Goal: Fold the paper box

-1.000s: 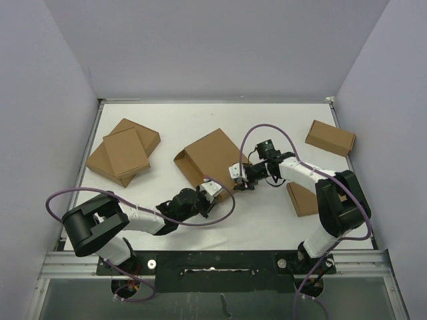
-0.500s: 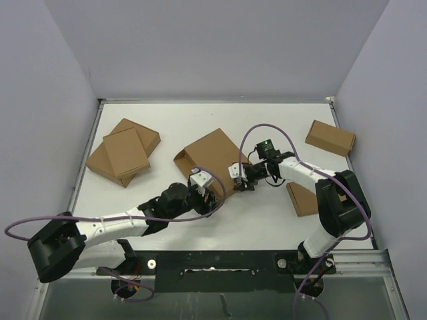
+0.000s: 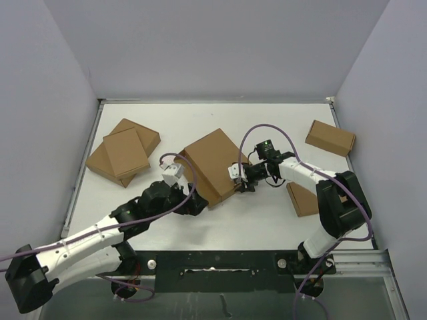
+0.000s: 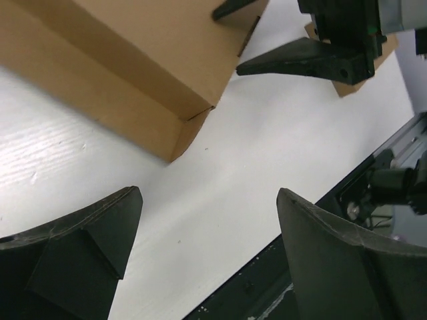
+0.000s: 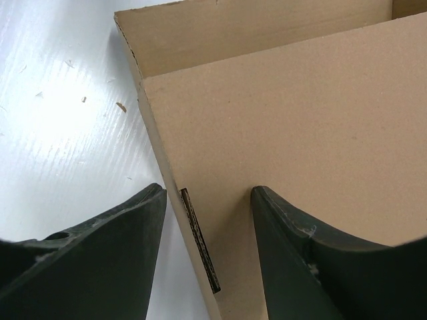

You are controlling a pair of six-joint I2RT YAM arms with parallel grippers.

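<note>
The paper box [image 3: 212, 159] is lying mid-frame on the surface [image 3: 267, 213]. The left gripper [image 4: 208, 197] is hovering at its lower-left with fingers wide apart. The right gripper [image 5: 208, 192], fingers parted, is straddling its right edge.

The paper box [image 3: 213, 159] is matt brown cardboard, its cut edge rough and corrugated. The table [image 3: 267, 213] is white and smooth, faintly glossy and finely streaked. The left gripper [image 4: 208, 199] has matt black plastic fingers [image 4: 87, 247].
</note>
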